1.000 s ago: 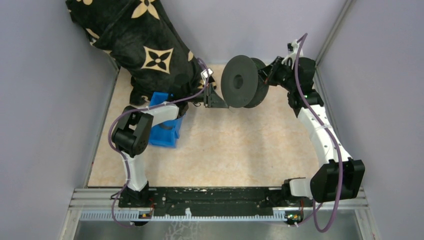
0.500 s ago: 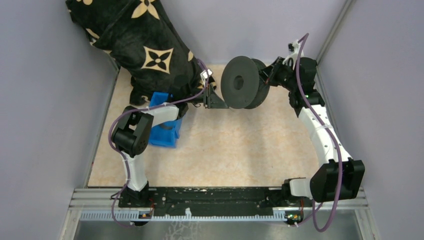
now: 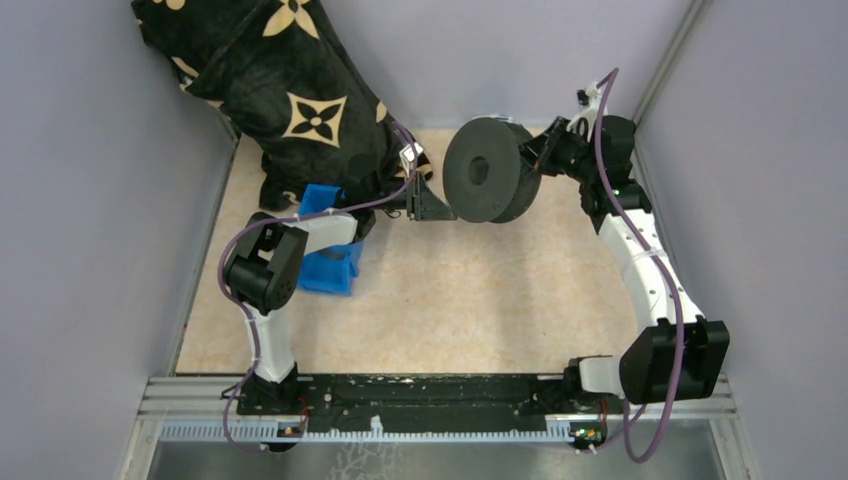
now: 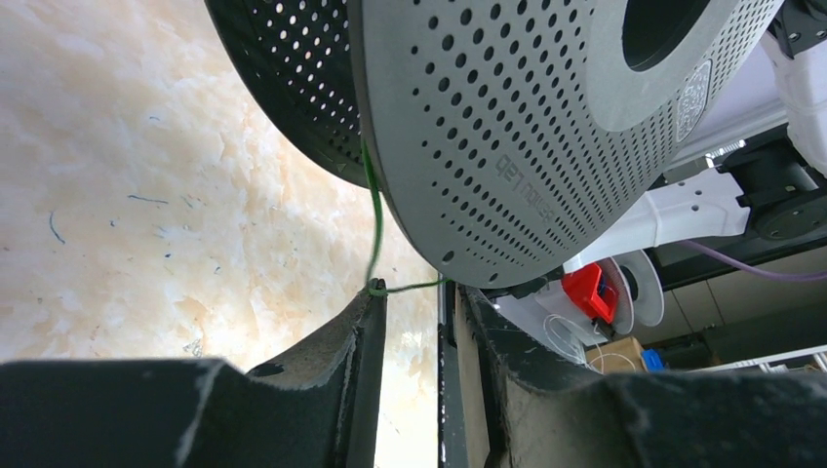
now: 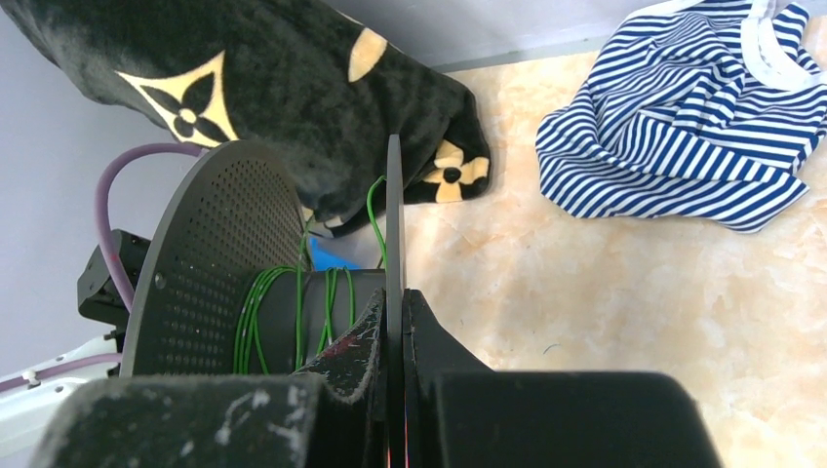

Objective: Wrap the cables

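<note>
Spool: We are gripping the black perforated spool (image 3: 488, 172) by its rim with the right gripper (image 5: 395, 300). It is sitting just ahead of the fingertips of the left gripper (image 4: 417, 297).
Right gripper: We are clamping it fully down on the thin edge of one flange, which is standing between its fingers.
Left gripper: Its jaws are standing apart with a gap far wider than the wire, so we are pinching nothing. The wire is only hooking over one fingertip.
Cables: The green cables (image 5: 293, 317) are lying in several turns on the core, just beside the right fingers. One strand is running from between the flanges to the left fingertip, kinking there and crossing the gap.
Progress: We are judging the wrap partway done, with some turns on and the tail not wound. We cannot tell how much loose wire is trailing behind the left gripper.
</note>
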Controlling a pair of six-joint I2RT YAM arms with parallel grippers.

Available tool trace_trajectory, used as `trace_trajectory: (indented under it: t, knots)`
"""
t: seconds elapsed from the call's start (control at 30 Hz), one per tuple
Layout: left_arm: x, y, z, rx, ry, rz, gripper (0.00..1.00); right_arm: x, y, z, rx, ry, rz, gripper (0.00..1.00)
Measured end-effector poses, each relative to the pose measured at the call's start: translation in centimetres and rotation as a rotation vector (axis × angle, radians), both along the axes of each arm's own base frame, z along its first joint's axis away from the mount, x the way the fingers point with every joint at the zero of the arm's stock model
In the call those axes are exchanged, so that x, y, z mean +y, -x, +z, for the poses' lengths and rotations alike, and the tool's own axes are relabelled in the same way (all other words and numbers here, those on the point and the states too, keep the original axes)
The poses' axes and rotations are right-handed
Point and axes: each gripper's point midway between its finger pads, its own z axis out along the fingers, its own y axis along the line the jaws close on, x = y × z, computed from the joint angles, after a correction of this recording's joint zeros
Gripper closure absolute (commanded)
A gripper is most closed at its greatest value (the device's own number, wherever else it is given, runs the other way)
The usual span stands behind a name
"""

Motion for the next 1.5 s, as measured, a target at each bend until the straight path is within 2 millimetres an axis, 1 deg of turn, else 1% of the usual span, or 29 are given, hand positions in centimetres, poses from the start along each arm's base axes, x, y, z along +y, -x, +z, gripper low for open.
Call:
trace_trajectory:
  t: [0.3,0.5,0.67,0.8,0.9,1.13,1.27,1.37,1.5]
  knots:
    - [0.0,-0.2,-0.4,-0.029,-0.004,0.012,0.59,-0.6,-0.1,0.0,0.002,-0.003,-0.006,1.00]
    - [0.1,-0.3,-0.6,-0.057,-0.009,0.016,0.57,-0.6,-0.1,0.0,0.002,-0.004,-0.005,1.00]
    - [0.5,-0.5,-0.9,-0.090,-0.026,0.024,0.54,-0.8,-0.1,0.0,-0.001,0.003,-0.008,1.00]
    - [1.4,-0.4,-0.9,-0.144,-0.046,0.033,0.50,-1.2,-0.2,-0.5,0.002,0.032,-0.020,1.00]
    - [2.5,-0.4,-0.7,-0.200,-0.063,0.050,0.47,-1.6,-0.3,-1.0,0.006,0.061,-0.033,1.00]
    - [5.2,-1.2,-0.5,-0.333,-0.140,0.095,0.35,-2.4,-0.4,-1.8,0.003,0.130,-0.054,1.00]
    - [6.5,-1.3,-0.2,-0.402,-0.190,0.113,0.28,-2.8,-0.4,-2.2,0.004,0.164,-0.060,1.00]
    - [7.1,-1.4,0.6,-0.450,-0.213,0.119,0.24,-3.0,-0.2,-2.3,0.000,0.185,-0.057,1.00]
    - [7.1,-2.1,2.8,-0.498,-0.223,0.130,0.21,-3.1,0.1,-2.2,-0.012,0.211,-0.048,1.00]
